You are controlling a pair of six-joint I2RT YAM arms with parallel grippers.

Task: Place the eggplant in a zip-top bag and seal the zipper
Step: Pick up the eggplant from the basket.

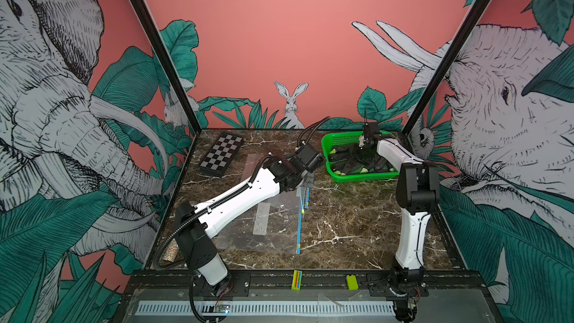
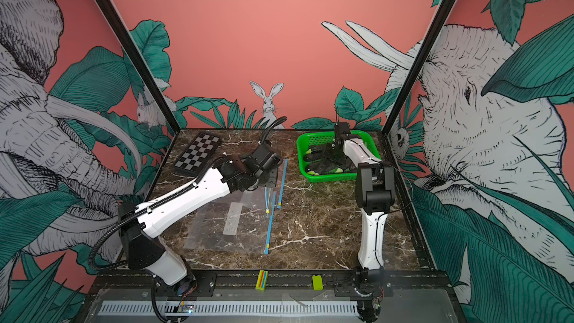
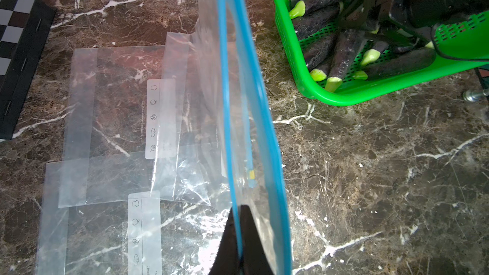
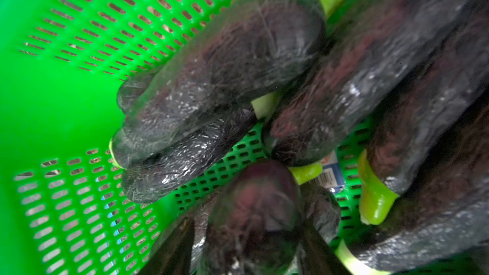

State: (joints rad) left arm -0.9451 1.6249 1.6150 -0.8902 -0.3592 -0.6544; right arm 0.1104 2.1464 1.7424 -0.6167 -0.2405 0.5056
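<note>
Chessboard [image 1: 221, 154] near held bag [image 3: 244, 128]; eggplants [image 4: 225, 75] crowd basket [image 1: 357, 178].

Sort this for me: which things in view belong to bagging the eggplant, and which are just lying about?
In the job: zip-top bag, pinched in the shut left gripper; eggplant between the jaws of the right gripper; green basket holding the other eggplants.

Lying about: chessboard; spare bags flat on the table; striped block; lime block.
</note>
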